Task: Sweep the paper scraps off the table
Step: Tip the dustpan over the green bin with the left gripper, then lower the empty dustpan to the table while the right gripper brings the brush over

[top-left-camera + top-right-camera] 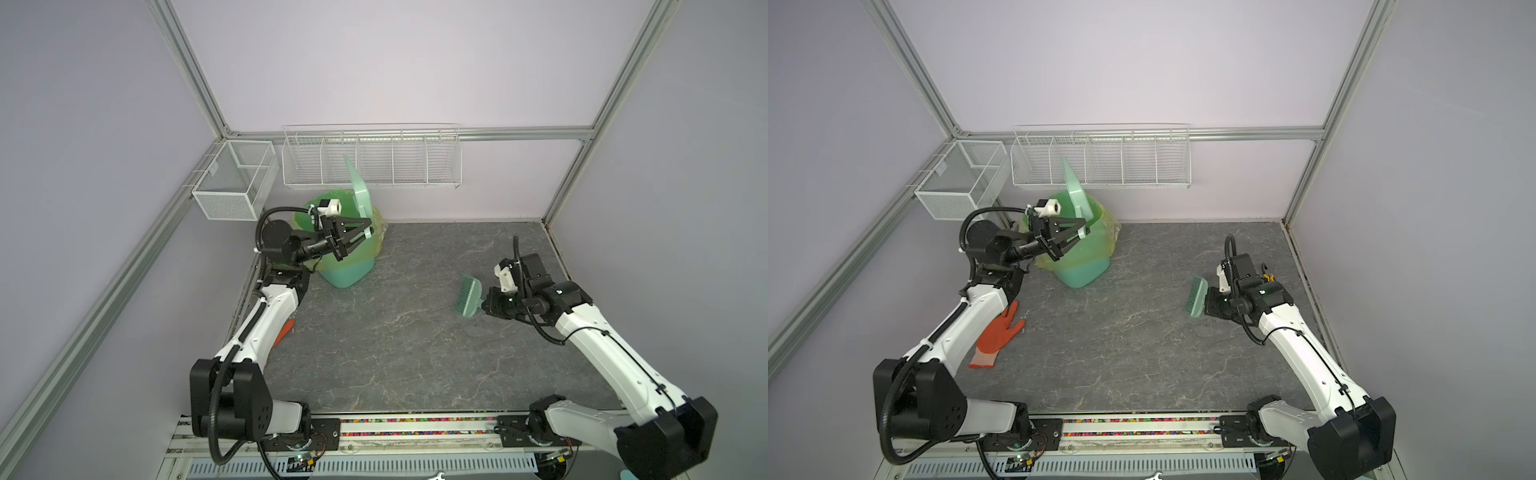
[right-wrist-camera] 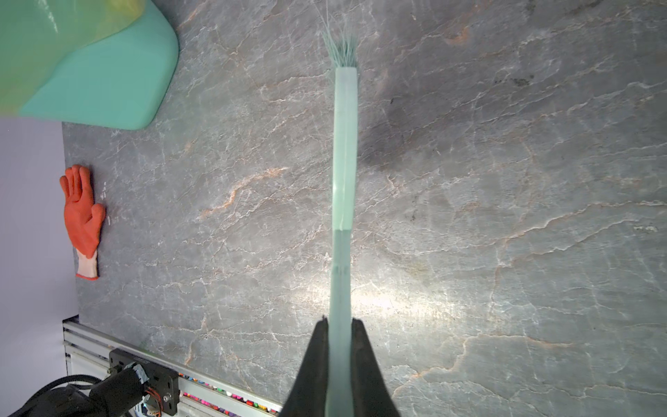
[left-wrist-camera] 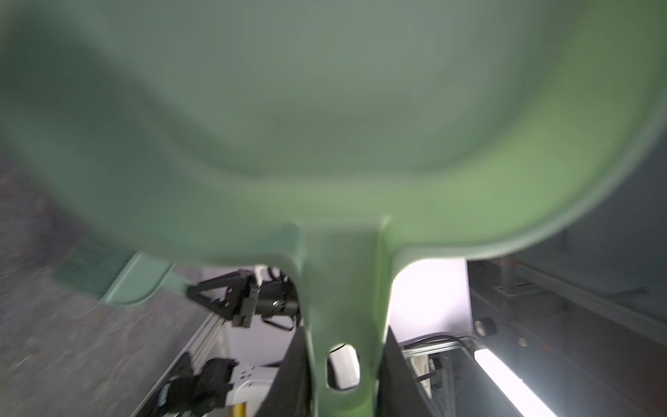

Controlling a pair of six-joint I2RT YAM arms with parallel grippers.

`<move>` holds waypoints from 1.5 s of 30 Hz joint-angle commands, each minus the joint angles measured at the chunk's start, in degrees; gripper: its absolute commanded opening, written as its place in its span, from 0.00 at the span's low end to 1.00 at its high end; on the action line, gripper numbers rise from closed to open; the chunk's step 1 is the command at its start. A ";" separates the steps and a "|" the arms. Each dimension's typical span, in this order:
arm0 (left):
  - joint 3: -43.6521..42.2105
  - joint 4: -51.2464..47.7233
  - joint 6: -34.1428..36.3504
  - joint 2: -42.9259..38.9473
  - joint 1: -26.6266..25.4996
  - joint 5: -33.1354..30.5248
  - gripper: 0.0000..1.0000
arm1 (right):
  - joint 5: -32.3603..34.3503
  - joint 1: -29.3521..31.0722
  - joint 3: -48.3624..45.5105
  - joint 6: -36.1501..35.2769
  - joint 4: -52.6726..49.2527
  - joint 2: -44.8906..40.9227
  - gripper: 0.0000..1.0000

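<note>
The left claw (image 1: 366, 232) is closed on the handle of the green dustpan (image 1: 356, 187). The pan stands nearly upright over the mouth of the teal waste bin (image 1: 345, 274), at the upper left of the tabletop (image 1: 415, 353) in both top views. The right claw (image 2: 339, 321) is clamped on the handle of the hand brush (image 2: 344, 144), which appears clear of the surface at the right.

No paper scraps are visible on the tabletop. The bin interior is hidden, so their location cannot be confirmed.

Judged step: emptying the pan, with the task near completion.

Hazards:
- If the pan lip sits outside the bin rim, scraps drop back onto the tabletop.
- The pan edge may snag the liner bag (image 1: 368, 255) and tip the bin.
- The orange glove (image 1: 998, 336) lies beside the left forearm, and a low return path could drag it.
</note>
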 commanded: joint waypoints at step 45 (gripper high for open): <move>46.63 -88.92 69.94 37.66 -37.10 -55.58 0.00 | -16.04 -28.70 -3.36 3.13 10.76 -13.49 0.07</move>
